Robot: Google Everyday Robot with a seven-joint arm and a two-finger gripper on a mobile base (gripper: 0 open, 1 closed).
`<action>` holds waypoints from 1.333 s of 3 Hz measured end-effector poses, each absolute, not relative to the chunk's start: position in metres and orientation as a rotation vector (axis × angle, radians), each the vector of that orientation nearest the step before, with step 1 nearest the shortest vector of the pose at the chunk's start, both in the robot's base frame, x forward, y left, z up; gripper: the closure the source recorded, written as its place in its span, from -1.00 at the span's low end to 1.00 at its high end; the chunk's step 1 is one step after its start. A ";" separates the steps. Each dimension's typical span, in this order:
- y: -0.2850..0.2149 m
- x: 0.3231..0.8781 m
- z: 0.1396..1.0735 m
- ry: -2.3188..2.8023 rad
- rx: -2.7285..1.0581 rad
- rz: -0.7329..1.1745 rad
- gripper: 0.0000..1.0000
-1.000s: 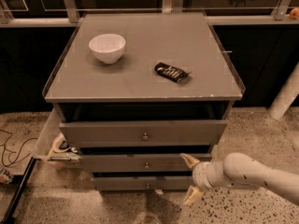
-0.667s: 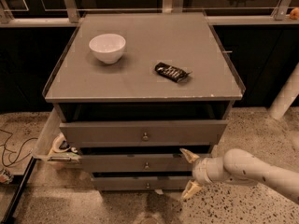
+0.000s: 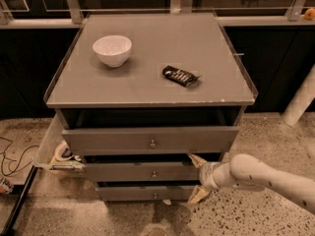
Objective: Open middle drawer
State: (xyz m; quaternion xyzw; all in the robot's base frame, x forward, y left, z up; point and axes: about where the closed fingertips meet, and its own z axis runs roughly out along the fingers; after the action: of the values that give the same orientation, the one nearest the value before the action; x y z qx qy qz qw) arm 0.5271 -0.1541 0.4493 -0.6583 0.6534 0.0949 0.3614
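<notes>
The grey cabinet [image 3: 147, 90] has three drawers stacked on its front. The middle drawer [image 3: 133, 173] has a flat grey front and a small round metal knob [image 3: 154, 174]; its front stands a little out from the cabinet. My gripper [image 3: 198, 178] is at the right end of the middle drawer's front. Its two pale fingers are spread, one [image 3: 197, 160] at the drawer's top edge and one [image 3: 199, 194] below its bottom edge. It holds nothing.
The top drawer [image 3: 150, 140] is also slightly out, above my gripper. The lowest drawer [image 3: 145, 193] sits under it. A white bowl [image 3: 112, 50] and a dark snack packet [image 3: 180, 75] lie on the cabinet top. A side bin with clutter [image 3: 61, 155] hangs at the cabinet's left. A white post [image 3: 301, 100] stands to the right.
My gripper has moved slightly left, still at the right end of the middle drawer's front. The drawers have not moved.
</notes>
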 end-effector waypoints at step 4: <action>-0.164 0.579 0.398 1.674 -1.691 0.244 -1.00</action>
State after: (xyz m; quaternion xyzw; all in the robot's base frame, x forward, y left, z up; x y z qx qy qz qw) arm 0.5785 -0.1641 0.3980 -0.6580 0.6511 0.0950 0.3661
